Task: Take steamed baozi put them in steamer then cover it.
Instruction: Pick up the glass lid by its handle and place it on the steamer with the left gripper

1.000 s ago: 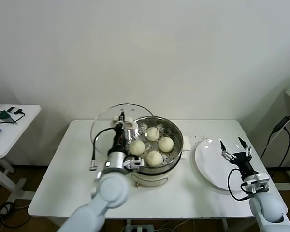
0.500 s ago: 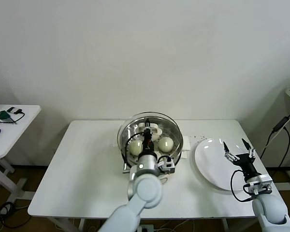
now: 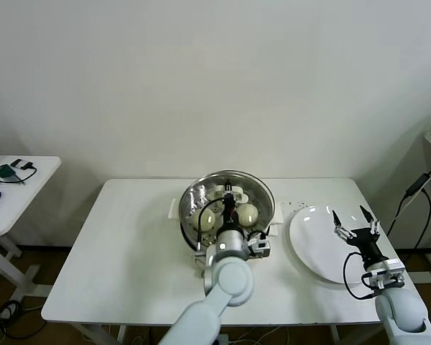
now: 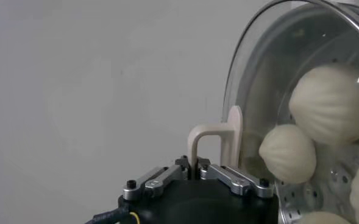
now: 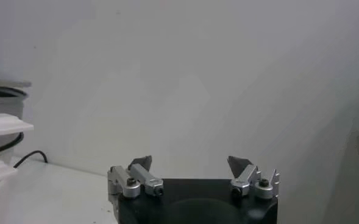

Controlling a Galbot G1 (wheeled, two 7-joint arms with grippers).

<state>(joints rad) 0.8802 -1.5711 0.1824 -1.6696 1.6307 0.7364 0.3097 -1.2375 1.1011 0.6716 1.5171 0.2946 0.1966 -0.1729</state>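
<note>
From the head camera I see my left gripper (image 3: 230, 195) above the steamer (image 3: 190, 215), which stands near the middle of the white table (image 3: 115, 251), and its fingers are pinched together on the cream-white handle of the cover (image 3: 255, 183). The left wrist camera confirms it: the handle (image 4: 219, 140) rises straight out from between the two metal fingers (image 4: 231, 176), which press against its outer bar from either side, and the glass disc of the cover (image 4: 252, 91) sits just beyond the fingertips, between them and the pot's inside. The cover lies over the steamer's mouth, its metal rim roughly lined up with the pot's rim; I cannot tell whether it is fully seated or a little raised. Through the glass I see the steamed baozi (image 4: 334, 103) on the perforated tray, one large and close, another (image 4: 287, 153) just beside the handle, and parts of two more at the frame edge; in the head view two pale buns (image 3: 246, 213) show on either side of my arm. My right gripper (image 3: 354, 228) hangs over the right part of the white plate (image 3: 309, 244) on the right side of the table, well apart from the steamer, with its fingers (image 5: 139, 164) spread wide and nothing between them.
</note>
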